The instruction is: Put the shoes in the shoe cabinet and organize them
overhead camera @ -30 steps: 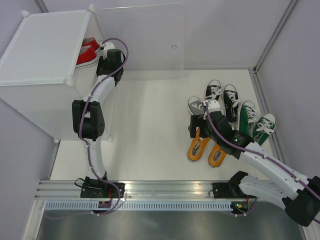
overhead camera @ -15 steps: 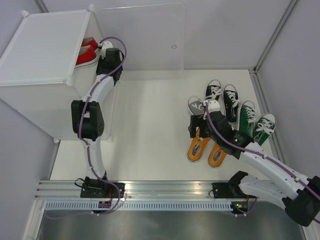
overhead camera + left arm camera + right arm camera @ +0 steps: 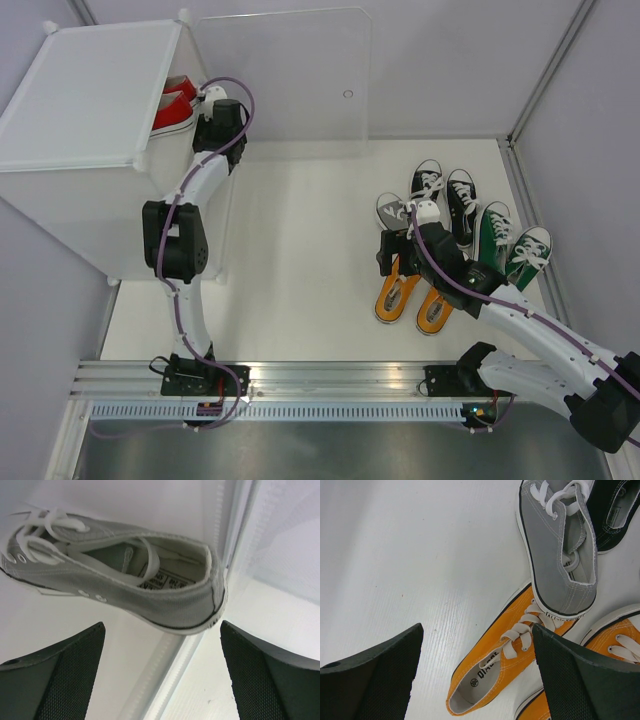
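The shoe cabinet (image 3: 80, 100) stands at the back left with its clear door (image 3: 290, 80) swung open. Red shoes (image 3: 175, 105) show inside its opening. My left gripper (image 3: 207, 95) is at that opening. In the left wrist view it (image 3: 162, 645) is open, and a grey shoe (image 3: 125, 580) lies free on a shelf just ahead of it. My right gripper (image 3: 395, 250) hovers open over the floor shoes. In the right wrist view it (image 3: 477, 630) straddles an orange shoe (image 3: 510, 665) without touching it. A grey shoe (image 3: 560, 550) lies beyond.
On the right lie a second orange shoe (image 3: 437, 310), two black shoes (image 3: 445, 190) and two green shoes (image 3: 510, 240), close to the right wall (image 3: 530, 180). The cabinet's front edge (image 3: 220, 540) runs beside the grey shoe's heel.
The left gripper has only wavered slightly at the cabinet opening. The right arm and all the shoes are where they were.
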{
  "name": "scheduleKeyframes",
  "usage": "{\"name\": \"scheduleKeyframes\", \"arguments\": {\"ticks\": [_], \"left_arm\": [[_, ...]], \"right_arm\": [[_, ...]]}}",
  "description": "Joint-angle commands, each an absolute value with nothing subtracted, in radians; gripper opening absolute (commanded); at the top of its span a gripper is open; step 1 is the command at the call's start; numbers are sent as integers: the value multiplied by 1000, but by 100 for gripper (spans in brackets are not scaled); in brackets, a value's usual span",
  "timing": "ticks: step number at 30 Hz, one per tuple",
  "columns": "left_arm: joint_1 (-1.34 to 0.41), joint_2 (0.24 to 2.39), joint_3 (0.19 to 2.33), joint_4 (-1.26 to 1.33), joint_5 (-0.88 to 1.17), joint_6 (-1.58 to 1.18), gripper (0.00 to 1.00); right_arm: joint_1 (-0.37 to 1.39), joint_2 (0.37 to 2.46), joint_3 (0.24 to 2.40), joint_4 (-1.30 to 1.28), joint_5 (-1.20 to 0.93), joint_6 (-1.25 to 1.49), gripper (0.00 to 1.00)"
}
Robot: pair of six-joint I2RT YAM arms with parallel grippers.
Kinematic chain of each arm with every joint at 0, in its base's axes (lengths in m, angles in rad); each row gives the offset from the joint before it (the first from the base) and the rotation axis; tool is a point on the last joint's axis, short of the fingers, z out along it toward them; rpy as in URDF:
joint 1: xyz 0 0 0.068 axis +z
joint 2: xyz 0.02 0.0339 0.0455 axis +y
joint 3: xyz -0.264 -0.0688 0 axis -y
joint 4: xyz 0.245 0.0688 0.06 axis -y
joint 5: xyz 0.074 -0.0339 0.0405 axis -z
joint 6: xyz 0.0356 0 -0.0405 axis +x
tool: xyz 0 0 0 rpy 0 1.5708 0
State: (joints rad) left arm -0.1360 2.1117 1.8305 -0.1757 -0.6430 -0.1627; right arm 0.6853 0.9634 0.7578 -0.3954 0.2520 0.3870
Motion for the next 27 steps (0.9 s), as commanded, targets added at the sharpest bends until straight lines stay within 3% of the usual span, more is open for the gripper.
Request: {"name": "scheduleKeyframes", "arguments": {"ticks": [1,7,13,20,24,27], "left_arm": [[-149,2036,1790,-169,-634,-203,99],[-210,1947,1717,-215,-580,-228,100],[-365,1859,1683,-356,-486,-255,100],[-520,1648,1516,-532,-250,-305,100],[-543,1504,1389,-583,-114,-295,100],[-543,1381,1289,-607,-89,-252,100]], "right_arm": [[690,957,767,-367,271,377,93],[690,960,794,-405,319,379,93],[690,976,863,-521,512,429,93],[635,1089,954,-666,607,500,93],[475,1126,979,-643,526,486,84],[394,1176,1015,-611,465,477,71]]}}
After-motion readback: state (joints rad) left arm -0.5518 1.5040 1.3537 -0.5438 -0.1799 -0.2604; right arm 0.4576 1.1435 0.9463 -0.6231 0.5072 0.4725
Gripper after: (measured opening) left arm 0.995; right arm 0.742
